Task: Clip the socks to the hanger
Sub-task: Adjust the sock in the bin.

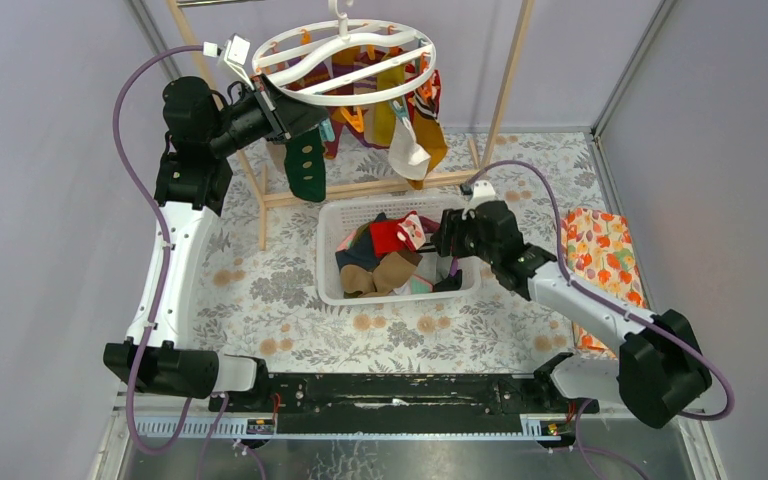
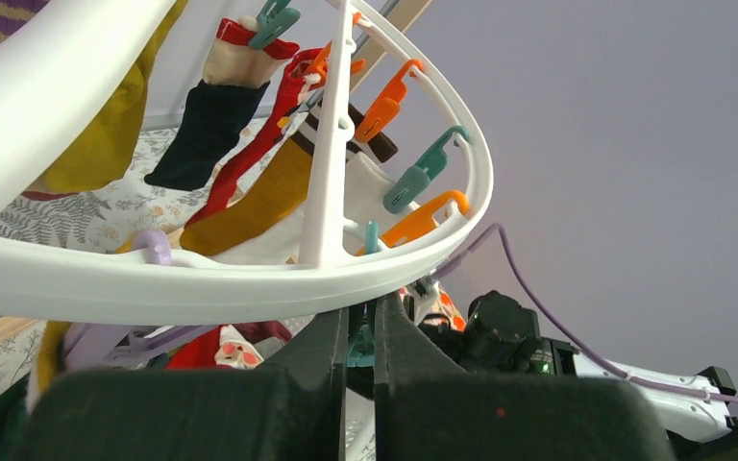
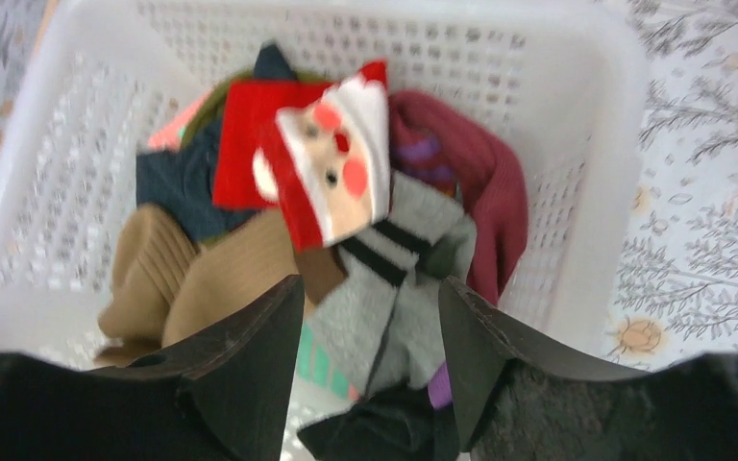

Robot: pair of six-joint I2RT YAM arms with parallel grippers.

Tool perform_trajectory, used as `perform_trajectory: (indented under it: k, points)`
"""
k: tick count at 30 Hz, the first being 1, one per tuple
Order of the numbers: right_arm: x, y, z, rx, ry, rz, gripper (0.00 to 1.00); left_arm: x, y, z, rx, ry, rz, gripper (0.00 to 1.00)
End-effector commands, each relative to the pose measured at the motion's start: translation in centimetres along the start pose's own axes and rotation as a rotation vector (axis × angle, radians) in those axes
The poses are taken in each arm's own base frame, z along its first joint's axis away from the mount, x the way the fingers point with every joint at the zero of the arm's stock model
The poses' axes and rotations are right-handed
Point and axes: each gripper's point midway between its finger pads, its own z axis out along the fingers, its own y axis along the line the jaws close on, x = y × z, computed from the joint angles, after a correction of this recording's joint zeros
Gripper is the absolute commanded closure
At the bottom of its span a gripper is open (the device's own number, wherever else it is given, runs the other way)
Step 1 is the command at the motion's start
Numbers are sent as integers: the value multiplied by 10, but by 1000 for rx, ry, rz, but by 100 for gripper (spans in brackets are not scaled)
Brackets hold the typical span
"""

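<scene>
The white round hanger (image 1: 355, 99) hangs at the back with several socks clipped on, among them a dark green dotted sock (image 1: 305, 170). My left gripper (image 1: 295, 110) is raised to the ring's left rim. In the left wrist view its jaws sit just under the ring (image 2: 202, 279), nearly shut on a teal clip (image 2: 360, 348). My right gripper (image 1: 445, 238) is open over the basket, its fingers either side of a grey black-striped sock (image 3: 404, 288). A Santa sock (image 3: 332, 173), a tan sock (image 3: 221, 279) and a maroon sock (image 3: 485, 182) lie beside it.
The white slotted basket (image 1: 335, 290) stands mid-table under the hanger. The wooden frame rack (image 1: 360, 188) runs behind it, its posts at either side. An orange floral cloth (image 1: 600, 260) lies at the right. Grey walls close in on both sides.
</scene>
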Motion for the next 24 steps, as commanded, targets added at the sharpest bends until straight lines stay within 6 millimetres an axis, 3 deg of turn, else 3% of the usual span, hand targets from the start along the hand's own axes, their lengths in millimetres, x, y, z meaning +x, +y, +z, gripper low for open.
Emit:
perform_trajectory:
  k: [1, 5, 11, 24]
  points:
    - [-4, 35, -11, -216, -110, -141, 40, 3, -3, 0, 29, 24, 20, 100]
    - [14, 60, -1, -267, -73, -373, 40, 3, -3, 1, 32, 24, 13, 100]
    - [22, 68, 22, -226, -97, -675, 39, 3, -6, -1, 33, 20, 18, 100]
    - [24, 53, 54, -142, -143, -899, 42, 0, -7, -1, 29, 20, 17, 100]
